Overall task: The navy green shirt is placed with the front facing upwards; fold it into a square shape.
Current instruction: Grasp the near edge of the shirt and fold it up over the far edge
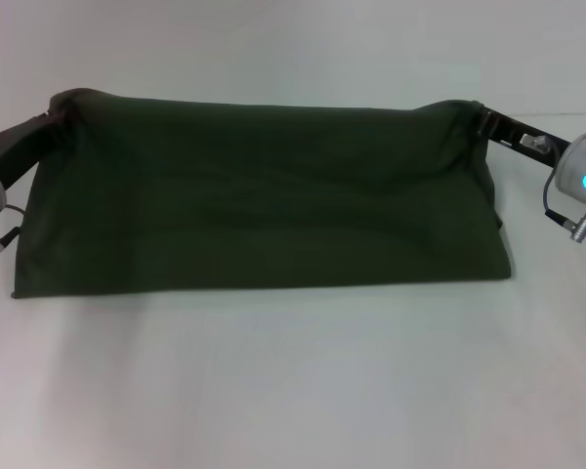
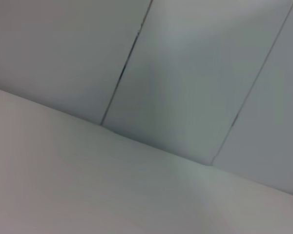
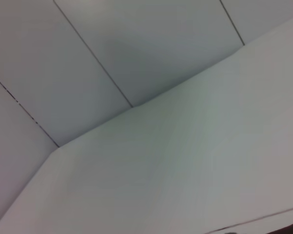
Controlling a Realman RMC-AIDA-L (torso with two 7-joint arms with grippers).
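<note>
Head view first: the navy green shirt (image 1: 259, 195) lies across the white table (image 1: 293, 391) as a wide, dark band, plain fabric facing up with no lettering showing. Its near edge rests flat on the table in a straight line, while the far edge is lifted and stretched taut between the two arms — a fold in mid-air.

At the far left corner, the left gripper (image 1: 59, 119) is clamped on the shirt, the cloth bunched into a tight pucker right where the black fingers meet it. Over at the far right corner, the right gripper (image 1: 474, 117) is pinching the shirt the same way, fabric gathered to a point at its tip. The wrists show glowing rings, left green and right blue, just outside the shirt's ends.

Left wrist view shows only bare table surface and grey wall panels (image 2: 185, 73) beyond — no fingers, no cloth. Right wrist view gives the same: pale table, panelled wall, nothing of the shirt.
</note>
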